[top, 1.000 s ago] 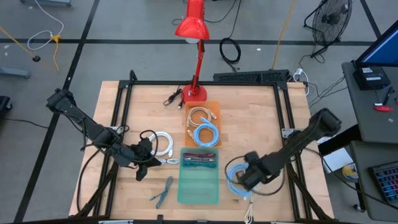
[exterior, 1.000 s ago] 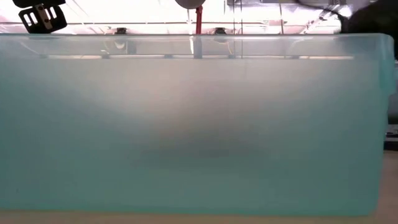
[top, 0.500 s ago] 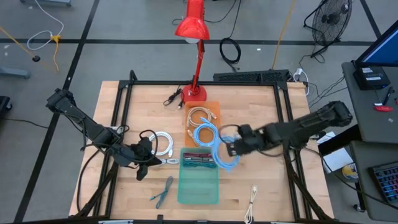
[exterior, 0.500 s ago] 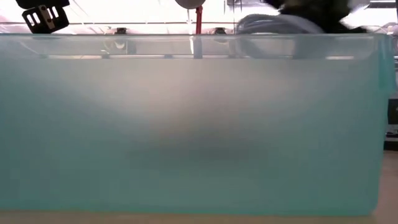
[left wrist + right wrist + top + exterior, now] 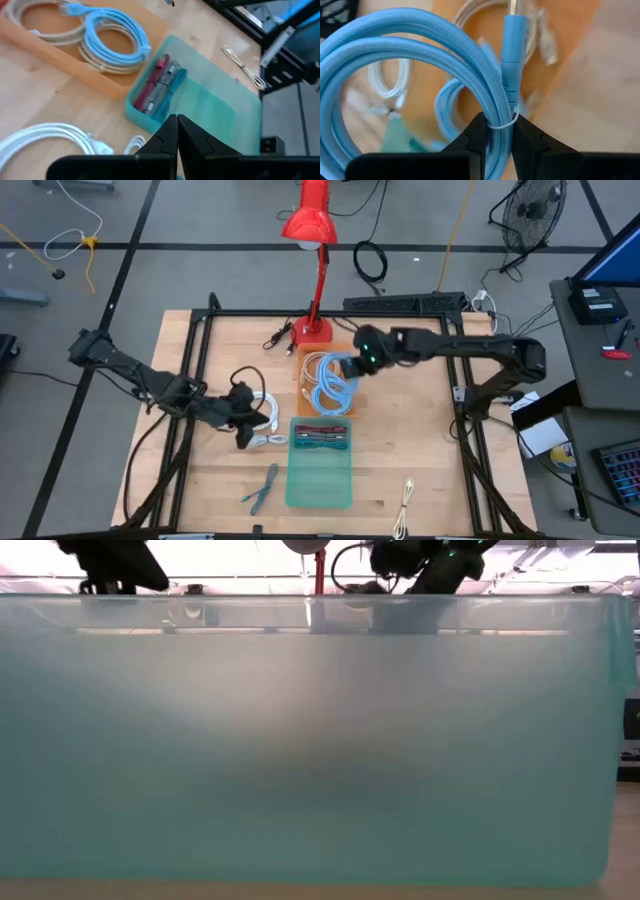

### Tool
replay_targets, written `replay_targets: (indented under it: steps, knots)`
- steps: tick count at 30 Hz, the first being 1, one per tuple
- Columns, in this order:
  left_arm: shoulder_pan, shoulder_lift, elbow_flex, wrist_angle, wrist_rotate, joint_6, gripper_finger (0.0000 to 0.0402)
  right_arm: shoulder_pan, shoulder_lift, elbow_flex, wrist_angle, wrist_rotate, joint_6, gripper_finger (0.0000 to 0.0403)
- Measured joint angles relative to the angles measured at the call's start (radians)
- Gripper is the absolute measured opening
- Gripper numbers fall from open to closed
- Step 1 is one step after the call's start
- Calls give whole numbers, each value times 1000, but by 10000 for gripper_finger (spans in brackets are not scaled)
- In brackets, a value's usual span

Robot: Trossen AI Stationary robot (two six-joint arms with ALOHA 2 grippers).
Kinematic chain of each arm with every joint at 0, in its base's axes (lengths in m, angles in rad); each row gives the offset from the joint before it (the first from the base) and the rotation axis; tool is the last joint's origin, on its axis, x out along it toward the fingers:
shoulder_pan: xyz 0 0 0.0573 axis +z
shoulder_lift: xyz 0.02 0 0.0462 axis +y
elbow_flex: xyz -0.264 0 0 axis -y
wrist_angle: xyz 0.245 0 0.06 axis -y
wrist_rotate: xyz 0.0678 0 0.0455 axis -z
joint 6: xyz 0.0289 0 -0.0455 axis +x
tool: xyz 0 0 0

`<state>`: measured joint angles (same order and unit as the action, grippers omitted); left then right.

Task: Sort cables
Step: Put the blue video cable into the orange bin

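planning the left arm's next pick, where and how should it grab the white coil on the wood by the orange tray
Take the white coil across one side of its ring, where the strands run bundled together, not by the loose connector tail. It lies flat on the table, so come straight down from above with the fingers straddling the bundle. The left tool is shut just beside it and would probably need to open first.

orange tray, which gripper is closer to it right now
Right. The right gripper hangs over the orange tray at its right edge, shut on a light-blue coil. The left gripper, shut and empty, is off the tray's near-left corner, beside the white coil.
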<state>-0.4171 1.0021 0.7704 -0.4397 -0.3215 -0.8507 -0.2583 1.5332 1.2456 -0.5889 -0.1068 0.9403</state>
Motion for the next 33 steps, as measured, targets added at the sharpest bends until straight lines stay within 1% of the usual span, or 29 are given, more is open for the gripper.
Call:
replay_targets:
  steps: [6,11,15,17,21,23,28,33]
  knots:
    - [96,0,0,-1,7,17,10,-72,95,105,8,-6,-97,45]
    - [158,0,0,-2,48,61,10,-76,209,201,23,-30,-140,45]
    - [204,0,0,-2,94,92,10,-76,295,229,21,-27,-143,45]
    - [225,0,0,-2,120,107,10,-76,306,231,43,-13,-142,45]
    - [252,0,0,-7,160,126,10,-78,300,234,66,100,-113,45]
    - [257,0,0,-7,168,131,10,-86,289,233,57,127,-94,45]
    - [273,0,0,-7,184,152,10,-105,279,235,42,78,-85,45]
    - [295,0,0,-6,195,175,10,-88,281,232,33,76,-85,45]
